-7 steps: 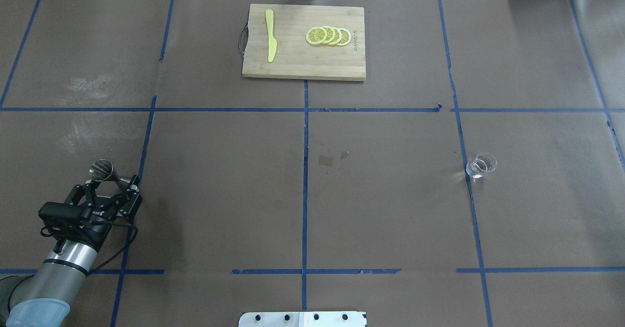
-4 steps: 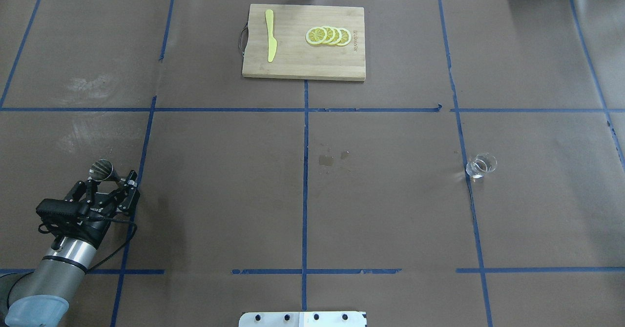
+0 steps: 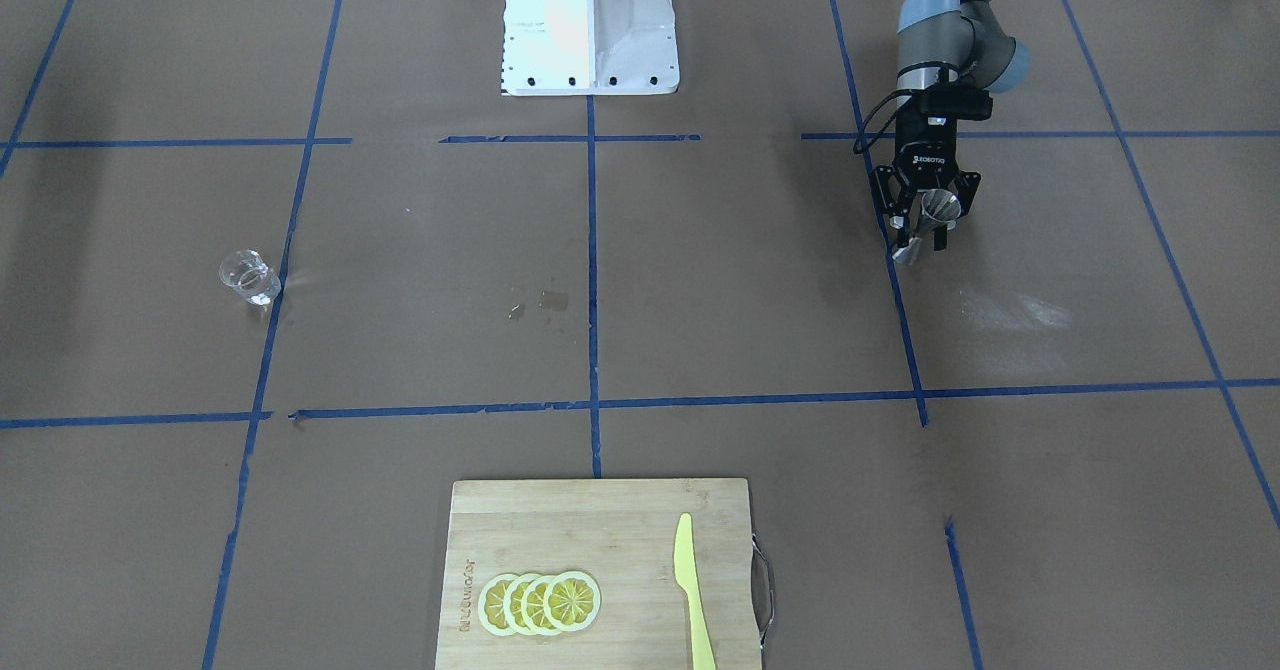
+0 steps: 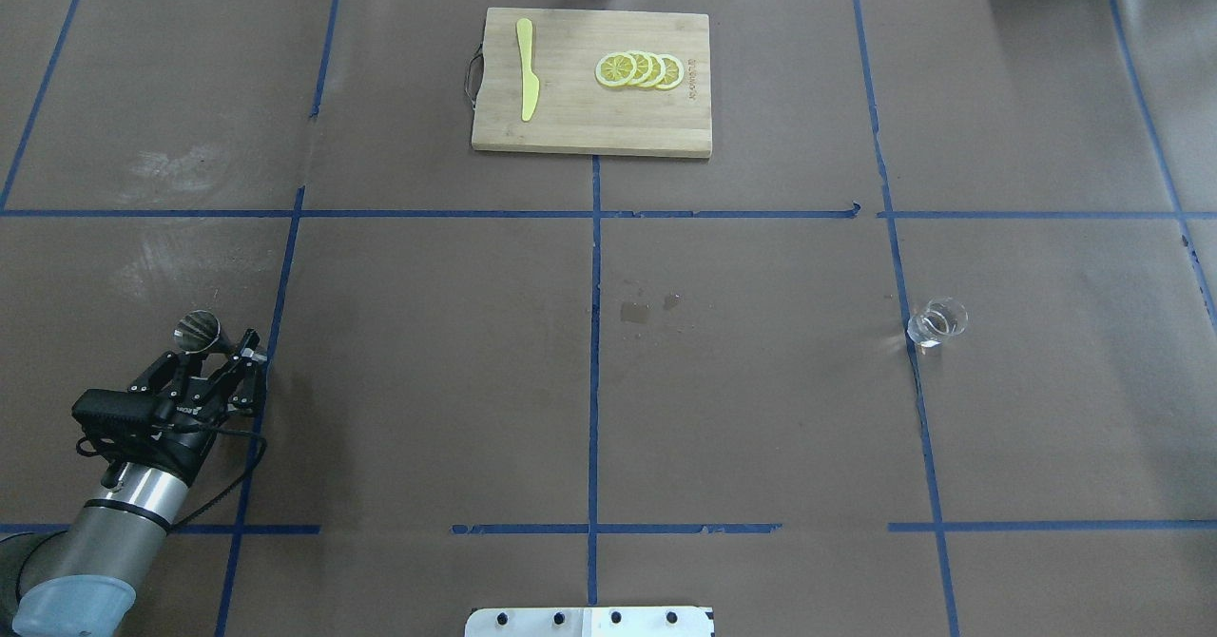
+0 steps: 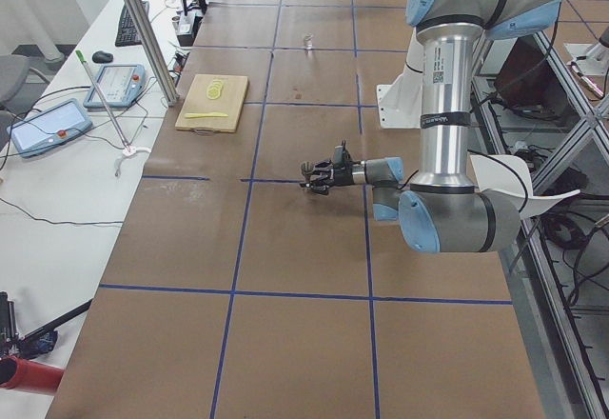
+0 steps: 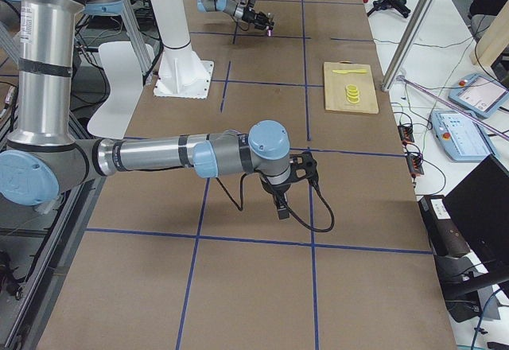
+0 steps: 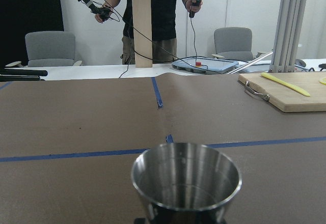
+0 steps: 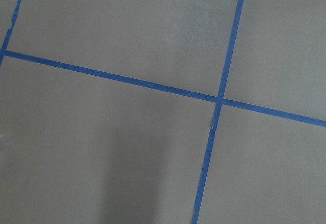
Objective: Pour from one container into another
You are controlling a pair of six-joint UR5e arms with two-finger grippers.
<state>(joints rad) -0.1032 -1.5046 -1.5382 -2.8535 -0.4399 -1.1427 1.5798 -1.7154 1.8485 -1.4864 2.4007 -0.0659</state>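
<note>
The silver jigger point(image 4: 197, 329) stands upright at the table's near left, and its open mouth point(image 7: 186, 175) fills the bottom of the left wrist view. My left gripper point(image 4: 217, 345) lies low and level behind it, still closing on the jigger's narrow waist. The front view shows the same, gripper point(image 3: 922, 230) around the jigger point(image 3: 937, 208). The clear glass cup point(image 4: 936, 323) stands alone on the right, far from that arm; it also appears in the front view point(image 3: 248, 277). My right gripper point(image 6: 278, 200) points down at bare table in the right side view only, and it is wide open.
A wooden cutting board point(image 4: 589, 124) at the far middle carries a yellow knife point(image 4: 526, 67) and several lemon slices point(image 4: 639, 69). Small wet spots point(image 4: 635, 311) mark the table centre. A person point(image 7: 153, 10) stands beyond the far edge.
The left gripper's fingers have drawn in around the jigger's waist and the wrist has hardly moved. The cup has not moved.
</note>
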